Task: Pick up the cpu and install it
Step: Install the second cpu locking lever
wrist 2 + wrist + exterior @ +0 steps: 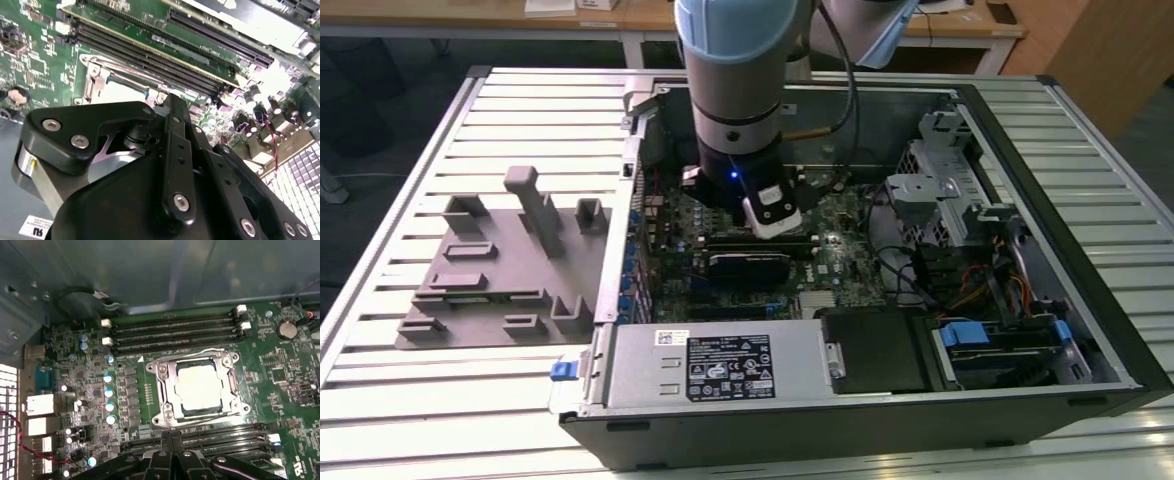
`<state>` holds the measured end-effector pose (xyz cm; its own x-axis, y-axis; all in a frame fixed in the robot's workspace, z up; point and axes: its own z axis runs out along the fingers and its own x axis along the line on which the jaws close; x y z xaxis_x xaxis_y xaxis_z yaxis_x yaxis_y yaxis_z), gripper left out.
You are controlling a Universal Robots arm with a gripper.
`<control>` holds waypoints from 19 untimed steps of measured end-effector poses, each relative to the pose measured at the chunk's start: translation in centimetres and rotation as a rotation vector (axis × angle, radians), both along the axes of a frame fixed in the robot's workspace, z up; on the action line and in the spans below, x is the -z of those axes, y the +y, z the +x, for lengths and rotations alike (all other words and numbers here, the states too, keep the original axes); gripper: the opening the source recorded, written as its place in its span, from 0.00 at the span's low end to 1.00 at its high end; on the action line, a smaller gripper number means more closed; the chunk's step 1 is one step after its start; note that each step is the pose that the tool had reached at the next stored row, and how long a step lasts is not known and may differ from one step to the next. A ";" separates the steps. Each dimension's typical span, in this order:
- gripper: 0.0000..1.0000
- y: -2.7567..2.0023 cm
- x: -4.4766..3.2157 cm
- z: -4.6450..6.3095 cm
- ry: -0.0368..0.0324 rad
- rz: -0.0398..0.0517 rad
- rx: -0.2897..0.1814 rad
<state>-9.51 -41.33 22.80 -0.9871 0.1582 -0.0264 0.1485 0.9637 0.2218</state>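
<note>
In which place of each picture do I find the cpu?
First wrist view: the cpu lies inside the metal socket frame.
Second wrist view: a pale patch inside the same frame.
Exterior view: the arm stands over that spot.
Shared landmark: the long black memory slots beside the socket.

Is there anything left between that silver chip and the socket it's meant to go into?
Nothing visible. In the first wrist view the cpu already lies inside the socket frame on the motherboard, with the gripper beside the socket.

Gripper (172, 452) fingertips cut off at the first wrist view's edge; we cannot judge their spacing; cpu (122, 92) partly hidden behind it.
</note>
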 end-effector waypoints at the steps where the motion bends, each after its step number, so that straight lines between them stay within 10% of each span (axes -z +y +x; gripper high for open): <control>1: 0.11 0.09 0.00 0.1 0.0001 -0.0077 0.001; 19: 0.11 2.70 0.18 1.6 0.0001 -0.0642 0.010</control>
<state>-7.89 -38.63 22.62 -0.9855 0.1659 -0.0367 0.1581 0.9744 0.1595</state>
